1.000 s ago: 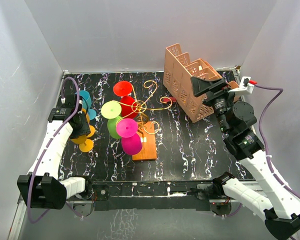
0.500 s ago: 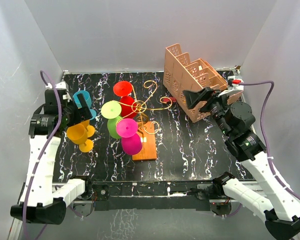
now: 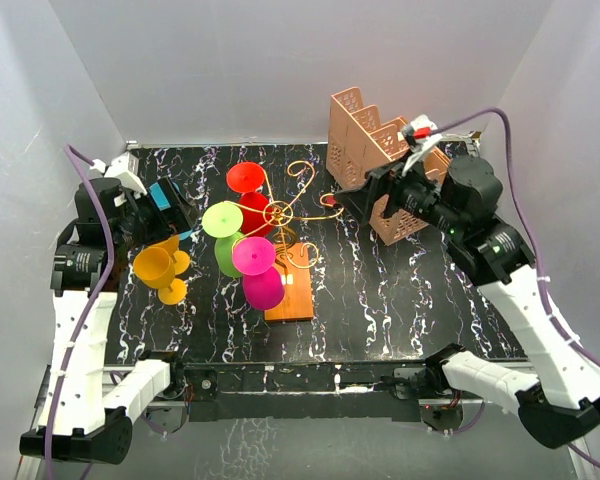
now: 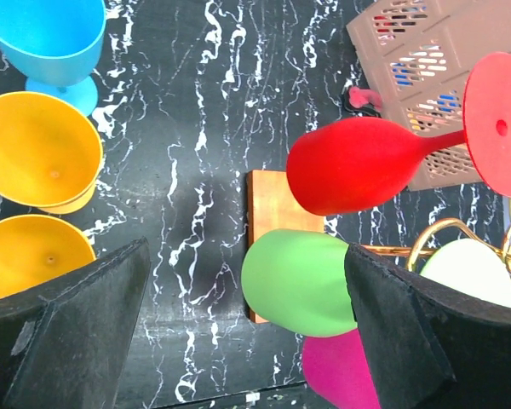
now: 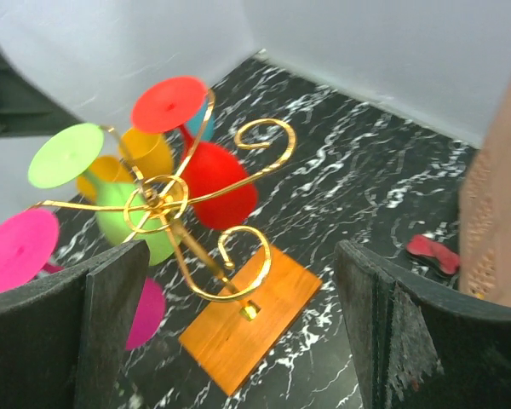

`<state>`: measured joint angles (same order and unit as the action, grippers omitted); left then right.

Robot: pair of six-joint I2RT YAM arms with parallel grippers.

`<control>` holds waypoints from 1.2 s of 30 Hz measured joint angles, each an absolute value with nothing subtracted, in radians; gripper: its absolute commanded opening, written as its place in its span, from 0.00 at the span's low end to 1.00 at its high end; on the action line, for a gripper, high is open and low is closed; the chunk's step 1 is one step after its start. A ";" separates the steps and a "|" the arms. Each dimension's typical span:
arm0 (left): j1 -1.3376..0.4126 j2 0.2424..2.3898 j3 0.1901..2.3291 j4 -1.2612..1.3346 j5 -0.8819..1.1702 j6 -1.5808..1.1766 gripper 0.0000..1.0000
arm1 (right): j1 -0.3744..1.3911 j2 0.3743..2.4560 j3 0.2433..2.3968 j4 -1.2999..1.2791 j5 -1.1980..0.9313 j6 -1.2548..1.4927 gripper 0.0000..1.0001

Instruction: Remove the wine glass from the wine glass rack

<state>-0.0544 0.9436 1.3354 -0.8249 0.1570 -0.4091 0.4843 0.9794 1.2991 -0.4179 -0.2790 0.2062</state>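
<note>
Gold wire wine glass rack (image 3: 280,213) stands mid-frame on the surface, with the red wine glass (image 3: 256,212) hung just left of its hub. Left tool (image 4: 245,264) and right tool (image 5: 238,290) both gape wide, empty. Best to grip the bowl and slide the foot off its scroll arm, clear of the green glass (image 4: 298,281).

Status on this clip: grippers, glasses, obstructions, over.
Left gripper, right gripper open, empty. Red glass, green glass, pink glass hang on wine glass rack. Crate right of rack, not blocking.
</note>
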 measured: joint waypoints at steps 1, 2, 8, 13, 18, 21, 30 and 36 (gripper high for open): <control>-0.054 0.940 1.328 -0.816 0.168 -0.411 0.96 | 0.484 1.003 1.327 -0.434 -0.318 0.196 0.98; -0.054 0.936 1.322 -0.812 0.176 -0.413 0.96 | 0.484 1.029 1.356 -0.456 -0.360 0.187 0.98; -0.054 0.908 1.275 -0.793 0.206 -0.418 0.96 | 0.485 1.090 1.404 -0.492 -0.528 0.181 0.95; -0.054 0.894 1.274 -0.794 0.209 -0.421 0.96 | 0.485 1.093 1.414 -0.498 -0.593 0.184 0.95; -0.054 0.873 1.274 -0.801 0.184 -0.421 0.95 | 0.503 1.107 1.453 -0.496 -0.664 0.171 0.96; -0.054 0.868 1.274 -0.805 0.168 -0.424 0.96 | 0.531 1.120 1.468 -0.475 -0.715 0.142 0.99; -0.054 0.865 1.272 -0.804 0.164 -0.452 0.96 | 0.602 1.196 1.496 -0.384 -0.829 0.057 1.00; -0.054 0.853 1.253 -0.809 0.163 -0.465 0.95 | 0.760 1.264 1.538 -0.399 -0.802 -0.056 1.00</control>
